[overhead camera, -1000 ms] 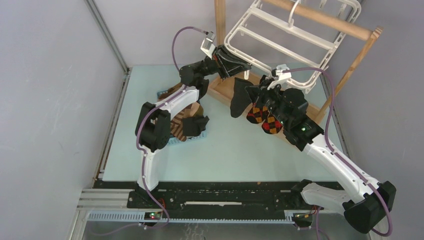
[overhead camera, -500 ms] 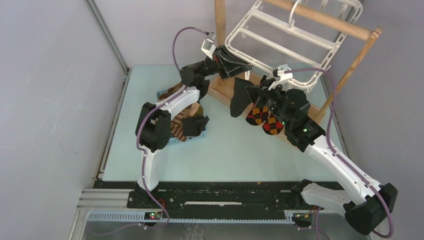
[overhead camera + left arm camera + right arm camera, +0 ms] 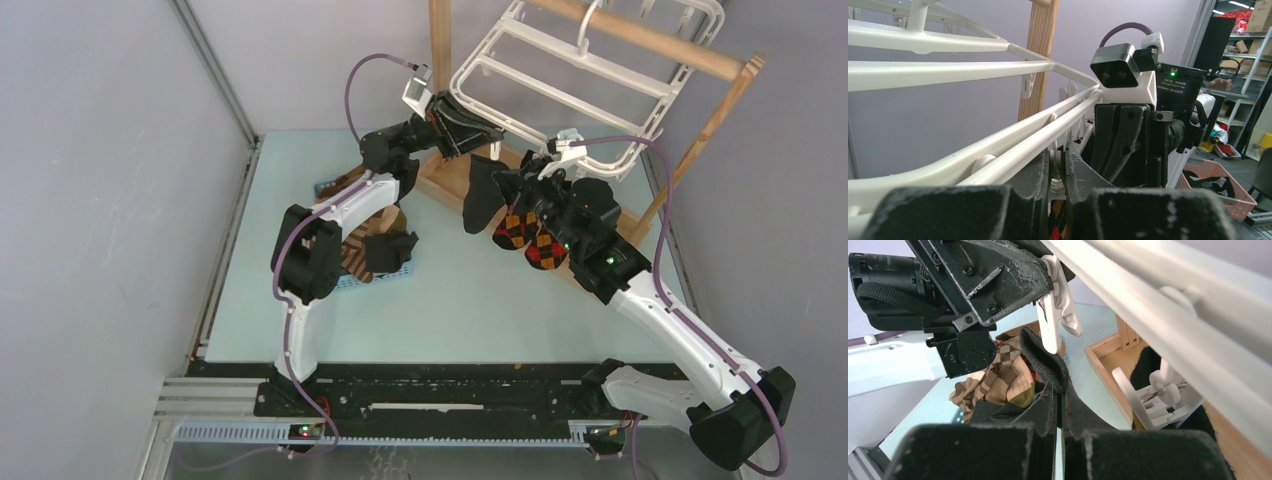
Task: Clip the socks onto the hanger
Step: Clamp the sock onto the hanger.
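A tan wooden stand (image 3: 655,45) rises behind both jaws, its round rail above them and its base frame on the counter (image 3: 470,310) below them. A blue basket (image 3: 352,282) sits on the counter, nearer than the left jaws and well apart from the right jaws.

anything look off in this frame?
The hanger hangs steeply tilted from the wooden rail, its low edge at the left gripper, which pinches a clip. Socks spill over the rim of the blue basket. The black sock in the right gripper looks normal; no damage shows.
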